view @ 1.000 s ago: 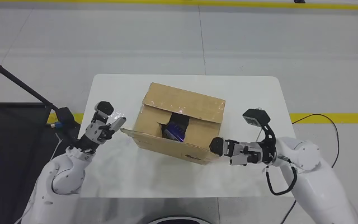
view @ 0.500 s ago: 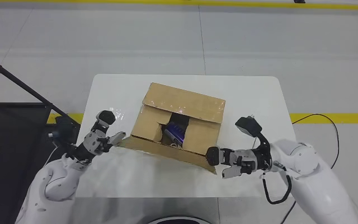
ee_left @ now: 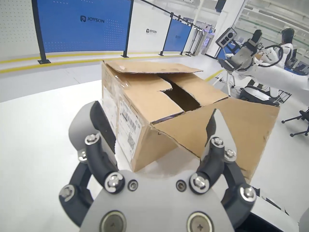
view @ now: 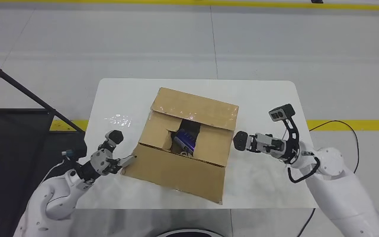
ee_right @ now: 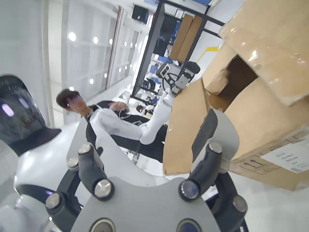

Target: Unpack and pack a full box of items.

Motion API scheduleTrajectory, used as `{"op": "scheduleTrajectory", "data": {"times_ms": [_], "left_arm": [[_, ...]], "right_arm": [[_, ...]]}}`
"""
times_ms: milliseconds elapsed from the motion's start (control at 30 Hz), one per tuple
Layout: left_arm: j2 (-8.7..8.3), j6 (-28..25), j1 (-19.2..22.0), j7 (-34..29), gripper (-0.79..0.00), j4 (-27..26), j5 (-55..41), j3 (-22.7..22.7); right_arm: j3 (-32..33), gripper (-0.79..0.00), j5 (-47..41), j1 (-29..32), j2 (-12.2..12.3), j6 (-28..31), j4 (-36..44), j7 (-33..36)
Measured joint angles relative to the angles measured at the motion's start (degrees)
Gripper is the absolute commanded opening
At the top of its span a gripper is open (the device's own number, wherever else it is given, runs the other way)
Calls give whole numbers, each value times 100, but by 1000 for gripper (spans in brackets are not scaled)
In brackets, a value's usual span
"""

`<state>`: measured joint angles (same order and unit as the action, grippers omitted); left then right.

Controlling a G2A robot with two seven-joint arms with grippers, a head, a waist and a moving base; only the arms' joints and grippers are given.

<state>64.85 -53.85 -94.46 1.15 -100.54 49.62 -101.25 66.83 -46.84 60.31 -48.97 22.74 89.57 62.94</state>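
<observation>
A brown cardboard box [view: 189,139] sits in the middle of the white table [view: 260,101]. Its near flap [view: 177,169] is folded down and outward toward me, and the far flap [view: 195,106] covers the back half. Through the gap a blue item [view: 188,138] lies inside. My left gripper [view: 118,157] is open at the box's left near corner [ee_left: 135,163], with that corner between its fingers [ee_left: 101,124]. My right gripper [view: 241,142] is open just beside the box's right side, close to the flap's edge [ee_right: 186,131].
Bare table surface lies left of the box [view: 115,106] and right of it [view: 272,178]. A black stand [view: 23,92] and dark mat lie off the table's left edge.
The near flap has swung down and outward. The right gripper moved away from it to the box's right side. The left gripper moved down toward the near left corner.
</observation>
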Motion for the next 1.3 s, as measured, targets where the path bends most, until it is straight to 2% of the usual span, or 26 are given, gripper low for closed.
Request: {"op": "scheduleTrajectory", "data": {"times_ms": [133,367,500,767,1100,1300], "left_arm": [[18,214,-56,254,0,23,186,33],[59,566,-53,372,0,182,45,350],[62,598,38,96,0,339,-433,547],[20,627,195,-766,0,411,-1801,738],[-41,324,157,-1406,0,239,-2348,911],[-83,116,114,-1681,0,177,-2529,968]], "right_arm": [[0,0,10,5,1,202,8,50],[10,0,136,90,-14,51,162,-205],[97,0,219,210,-36,64,256,-559],[337,0,309,485,-43,46,418,-657],[384,0,301,488,-104,-156,371,-646],[331,0,318,346,-160,-515,238,-873]]}}
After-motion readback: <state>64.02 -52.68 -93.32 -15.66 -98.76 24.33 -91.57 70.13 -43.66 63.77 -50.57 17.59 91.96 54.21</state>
